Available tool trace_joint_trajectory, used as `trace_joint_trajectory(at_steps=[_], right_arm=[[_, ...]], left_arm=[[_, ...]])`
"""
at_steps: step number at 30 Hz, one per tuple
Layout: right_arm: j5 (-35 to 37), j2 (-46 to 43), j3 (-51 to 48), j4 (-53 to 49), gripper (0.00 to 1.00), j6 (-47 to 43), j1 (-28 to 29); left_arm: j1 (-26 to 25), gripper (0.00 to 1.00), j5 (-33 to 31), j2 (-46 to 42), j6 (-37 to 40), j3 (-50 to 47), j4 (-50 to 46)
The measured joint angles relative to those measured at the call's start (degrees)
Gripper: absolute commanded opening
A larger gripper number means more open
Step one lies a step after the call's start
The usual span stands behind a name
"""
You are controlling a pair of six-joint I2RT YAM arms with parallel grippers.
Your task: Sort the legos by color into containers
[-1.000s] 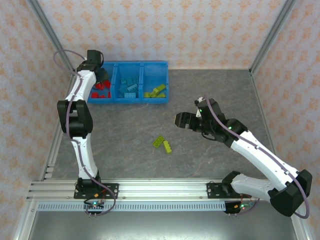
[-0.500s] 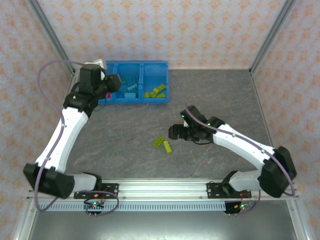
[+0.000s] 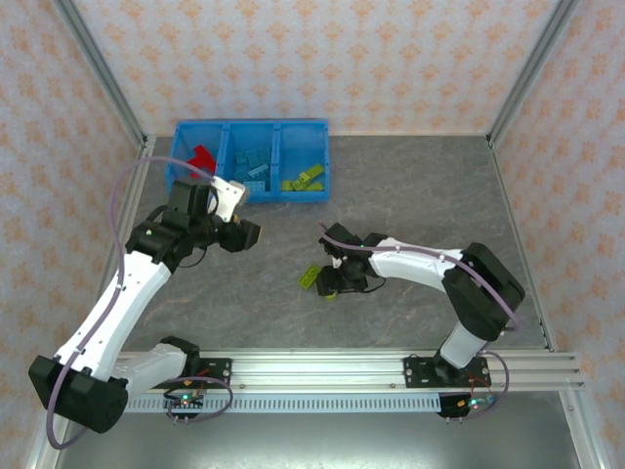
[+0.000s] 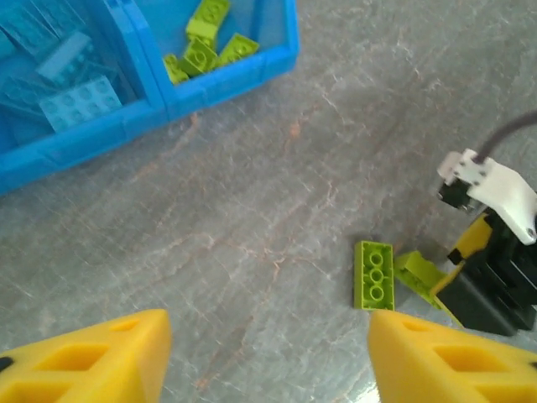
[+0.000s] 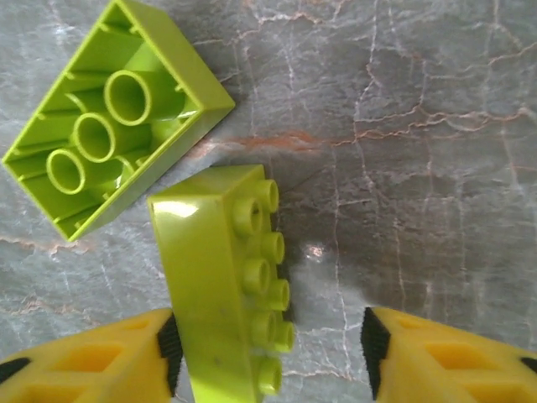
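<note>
With two lime-green pieces not yet binned, the right hand [image 3: 332, 280] hangs low over them near the middle of the grey marbled surface [image 3: 420, 195], a little toward its near edge. Its yellow fingers [image 5: 84, 361] are spread, not clenched, and straddle a lime-green studded plastic brick [image 5: 220, 285] tipped on its side. One pad sits just beside the brick's stud-free face; the other is apart from the studs, which point sideways at it. The brick's long axis runs along the gap btwn the fingers, so the straddle looks set for a pinch across the short way, studs to base.

A second lime-green brick [image 5: 109, 117] lies flipped, hollow tubes up, long axis slanting approx. diagonally away from the first. The two meet at a corner, touching or nearly; can't tell which.

The left hand [image 3: 244, 234] passes over the left half of the surface, btwn the pair and the far-left corner, fingers released w/ nothing held. It is still on the move, coming away from the tray.

At that far-left corner sits the long bright-blue plastic tray of three open-top compartments [image 3: 293, 196]. Red bricks [image 3: 200, 156] fill the left bay, light-blue bricks [image 3: 254, 168] the middle, lime-green bricks [image 3: 303, 179] the right. That right bay is the one nearest the loose pair and the likely destination.
</note>
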Motion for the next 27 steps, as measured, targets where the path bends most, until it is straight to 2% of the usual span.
trace_joint_trajectory(at_steps=[3,5,7,12,17,20,27], right_arm=[[1.1,1.2,0.1,0.1,0.25,0.3,0.0],[2.4,1.1,0.1,0.1,0.13,0.7,0.0],[4.3,0.3,0.1,-0.1,0.06,1.1,0.0],[11.8,-4.6,3.5,-2.4,0.06,1.1,0.0],[20.4,-4.7,15.6,0.5,0.07,-0.7,-1.6],[24.2,1.0,26.8,3.7,0.08,-2.3,-4.2],[29.4,26.2,55.7,5.8,0.08,-7.3,-7.5]], left_arm=[[0.0,0.86,1.5,-0.9,4.0,-3.8,2.0],[0.0,0.88,1.9,-0.3,6.3,-5.0,2.1],[0.0,0.89,1.9,0.0,8.2,-5.7,2.3],[0.0,0.92,2.2,-2.8,10.5,-9.7,4.3],[0.0,0.92,1.7,-6.5,11.0,-11.8,7.1],[0.0,0.93,-0.3,-6.7,11.0,-12.1,8.2],[0.0,0.93,-5.1,-6.5,11.0,-12.8,9.3]])
